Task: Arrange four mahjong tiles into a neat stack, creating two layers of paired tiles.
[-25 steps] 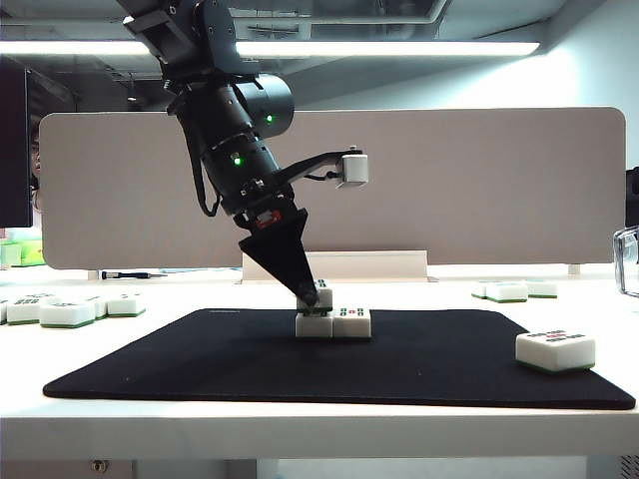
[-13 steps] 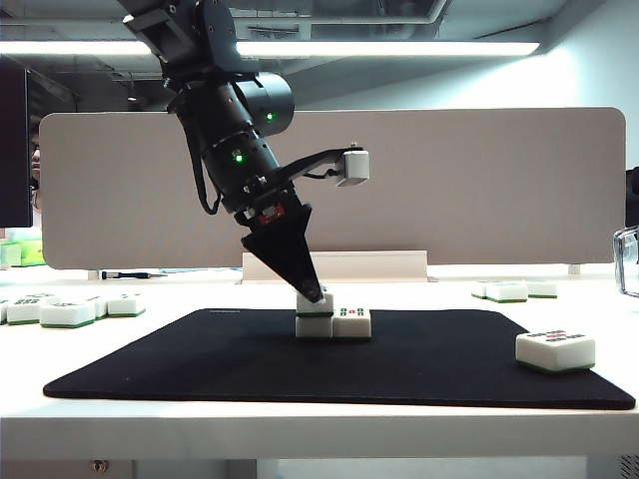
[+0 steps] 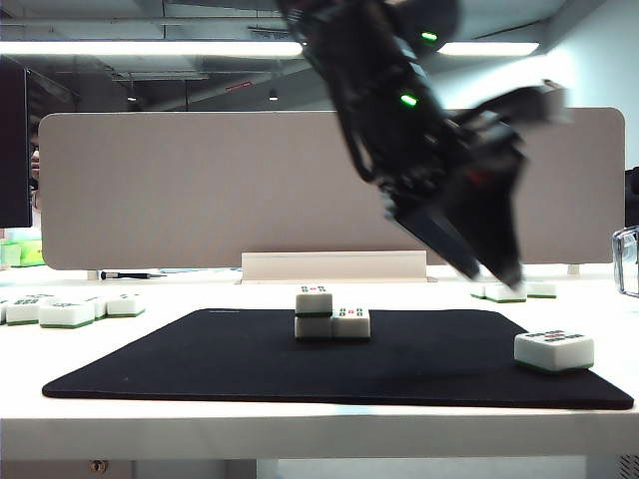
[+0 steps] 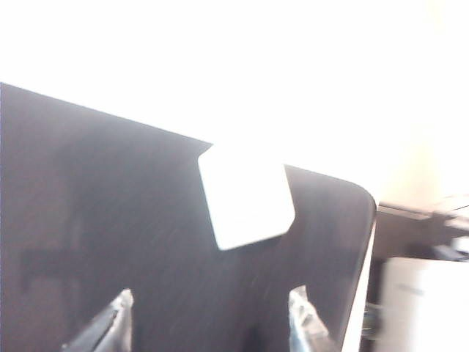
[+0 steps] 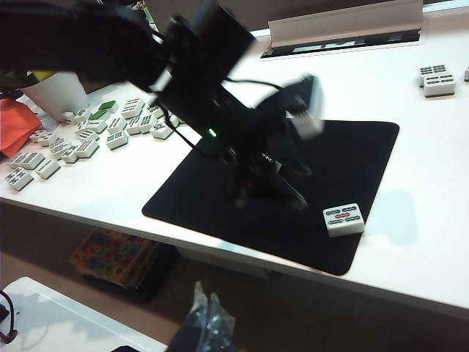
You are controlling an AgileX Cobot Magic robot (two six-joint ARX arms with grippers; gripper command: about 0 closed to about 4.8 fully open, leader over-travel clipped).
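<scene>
So three tiles are placed: two side by side mid-frame on the black mat (image 3: 200, 364), one on top of the left one, making a half-done stack (image 3: 331, 315). The left gripper (image 3: 499, 261) is mid-swing, blurred, right of centre above the fourth tile (image 3: 554, 350) at the mat's right edge. Its fingers (image 4: 117, 323) are apart and empty.

Next it needs to drop down, grab that tile squarely, and set it on the open right spot without bumping the stack.

The right gripper (image 5: 205, 323) sits high, off the tabletop (image 3: 319, 424); it's shut and empty. Spare tiles (image 3: 70, 309) lie far left, out of the way.
</scene>
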